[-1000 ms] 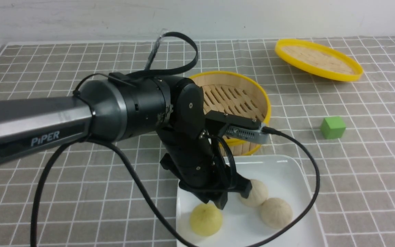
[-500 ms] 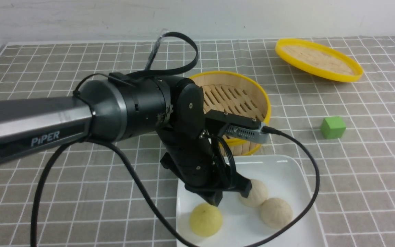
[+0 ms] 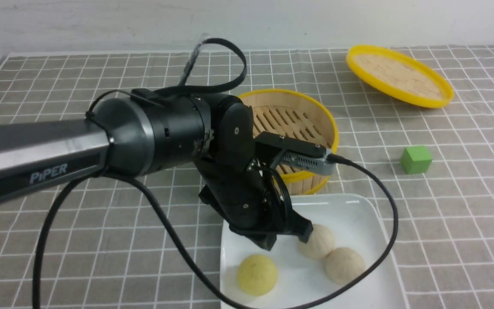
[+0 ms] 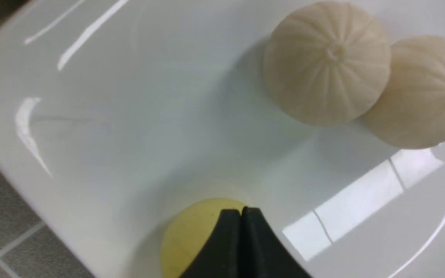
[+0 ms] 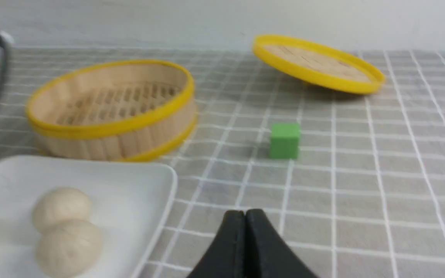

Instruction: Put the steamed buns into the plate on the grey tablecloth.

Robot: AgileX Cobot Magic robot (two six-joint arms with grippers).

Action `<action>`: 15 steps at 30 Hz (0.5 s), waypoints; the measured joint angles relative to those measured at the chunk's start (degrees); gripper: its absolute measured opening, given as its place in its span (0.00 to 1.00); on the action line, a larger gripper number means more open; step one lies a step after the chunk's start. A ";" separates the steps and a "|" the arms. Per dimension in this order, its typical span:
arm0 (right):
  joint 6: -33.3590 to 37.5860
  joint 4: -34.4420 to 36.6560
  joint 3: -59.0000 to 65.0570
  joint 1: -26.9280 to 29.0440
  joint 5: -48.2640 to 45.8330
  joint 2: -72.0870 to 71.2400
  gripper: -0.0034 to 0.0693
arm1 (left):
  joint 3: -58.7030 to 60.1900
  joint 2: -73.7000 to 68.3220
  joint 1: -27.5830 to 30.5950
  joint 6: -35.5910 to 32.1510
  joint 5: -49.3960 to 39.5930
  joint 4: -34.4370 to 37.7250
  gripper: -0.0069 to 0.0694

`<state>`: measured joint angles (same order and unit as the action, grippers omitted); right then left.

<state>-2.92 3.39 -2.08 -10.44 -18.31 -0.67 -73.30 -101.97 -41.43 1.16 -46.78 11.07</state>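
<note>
Three steamed buns lie in the white square plate [image 3: 350, 210] on the grey tablecloth [image 3: 101, 223]: a pale yellow bun [image 3: 257, 274], a cream bun [image 3: 319, 241] and a beige bun [image 3: 344, 266] touching it. My left gripper [image 3: 268, 245] hovers just above the plate, behind the yellow bun, shut and empty. The left wrist view shows its closed tips [image 4: 241, 211] over the yellow bun [image 4: 191, 235], with the two pale buns [image 4: 326, 61] beyond. My right gripper [image 5: 244, 213] is shut and empty above the cloth beside the plate [image 5: 141, 181]; it is out of the front view.
The empty bamboo steamer [image 3: 292, 120] stands right behind the plate, under my left arm's wrist. Its yellow-rimmed lid [image 3: 398, 77] lies at the back right. A green cube [image 3: 416, 159] sits on the cloth to the right. The arm's black cable loops across the plate's right side.
My left gripper has risen a little and drawn back from the yellow bun, which stays in the plate. The buns have not moved.
</note>
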 joint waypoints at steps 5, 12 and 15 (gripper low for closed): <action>0.00 -1.43 3.53 4.13 -2.56 0.00 0.05 | -2.36 7.30 0.00 0.00 -2.80 -5.72 0.09; 0.00 -1.91 3.38 4.30 -3.99 -0.04 0.06 | -6.84 20.46 0.00 1.69 -8.30 -12.11 0.09; 0.00 -2.42 3.38 4.56 -4.11 -0.04 0.06 | -7.22 26.88 0.00 2.11 -10.27 -14.98 0.09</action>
<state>-2.92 0.97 1.30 -5.88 -22.42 -0.71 -80.53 -75.09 -41.43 3.27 -57.05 -3.91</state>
